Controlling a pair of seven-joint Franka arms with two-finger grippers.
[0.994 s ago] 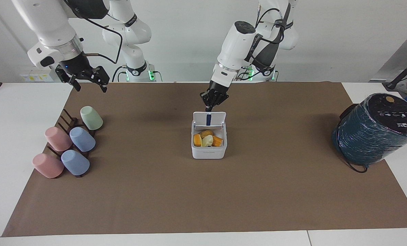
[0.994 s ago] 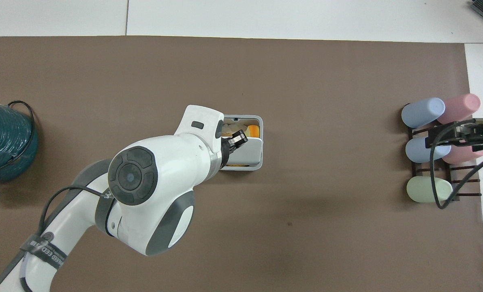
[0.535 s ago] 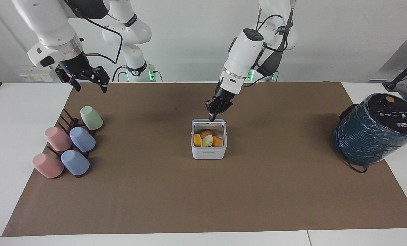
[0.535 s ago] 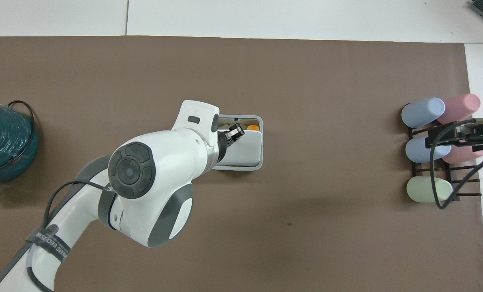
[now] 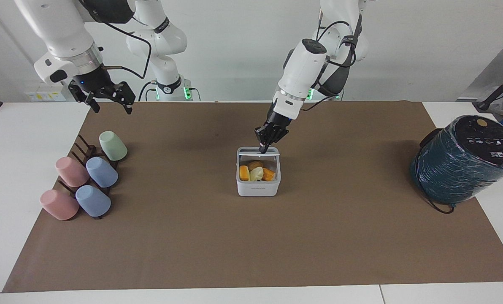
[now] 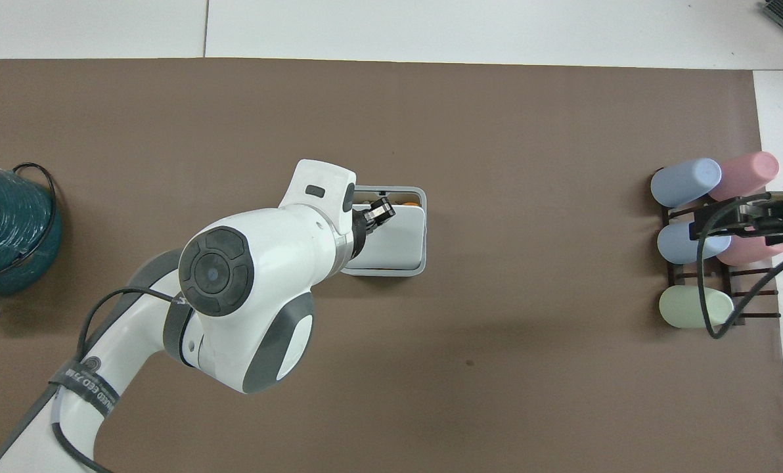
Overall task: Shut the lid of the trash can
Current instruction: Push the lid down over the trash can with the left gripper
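Note:
The white trash can [image 5: 258, 188] stands mid-table with orange, yellow and brown pieces inside. Its white lid [image 5: 258, 154] is hinged on the side nearer the robots and leans low over the opening, seen almost edge-on. In the overhead view the lid [image 6: 399, 242] covers most of the can [image 6: 423, 231]. My left gripper [image 5: 263, 148] is shut, its tip resting on the lid's top; it also shows in the overhead view [image 6: 380, 212]. My right gripper [image 5: 109, 100] waits open in the air over the mat's edge by the cup rack.
A dark rack [image 5: 84, 148] with several pink, blue and green cups [image 5: 102, 172] lies at the right arm's end. A large dark teal wrapped cylinder [image 5: 464, 160] with a black cable stands at the left arm's end. A brown mat [image 5: 251, 245] covers the table.
The lid has swung from upright down over the can's opening. My left gripper has followed it down and away from the robots, staying on the lid. The right arm has not moved.

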